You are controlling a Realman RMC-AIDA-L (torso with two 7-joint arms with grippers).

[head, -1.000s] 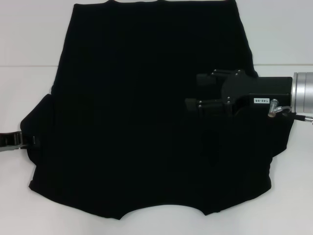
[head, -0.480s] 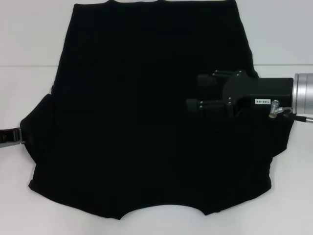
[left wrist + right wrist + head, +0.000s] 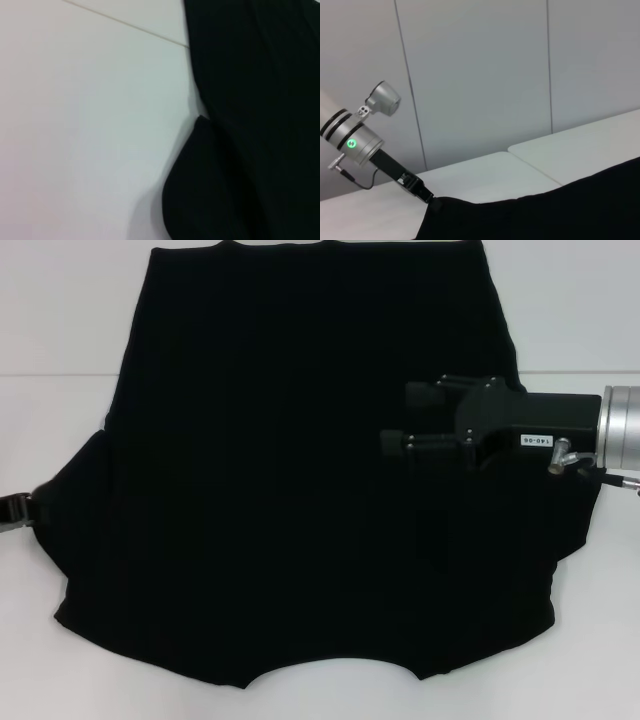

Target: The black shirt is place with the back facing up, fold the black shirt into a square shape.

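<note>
The black shirt (image 3: 300,490) lies spread flat on the white table (image 3: 60,320), collar end toward me, and no lettering shows. My right gripper (image 3: 396,418) hovers over the shirt's right side with its two fingers apart and nothing between them. At the table's left edge my left gripper (image 3: 15,510) meets the shirt's left sleeve and looks shut on its hem. From the right wrist view the left gripper (image 3: 422,192) touches the shirt's (image 3: 545,215) edge. In the left wrist view the sleeve and body of the shirt (image 3: 250,125) show.
White table surface (image 3: 75,125) borders the shirt on both sides, with a seam line (image 3: 125,22) running across it. A grey panelled wall (image 3: 480,75) stands behind the table.
My left gripper has drawn back to the left and slightly away, and the sleeve edge has followed it outward. The right gripper has drifted a little farther from me.
</note>
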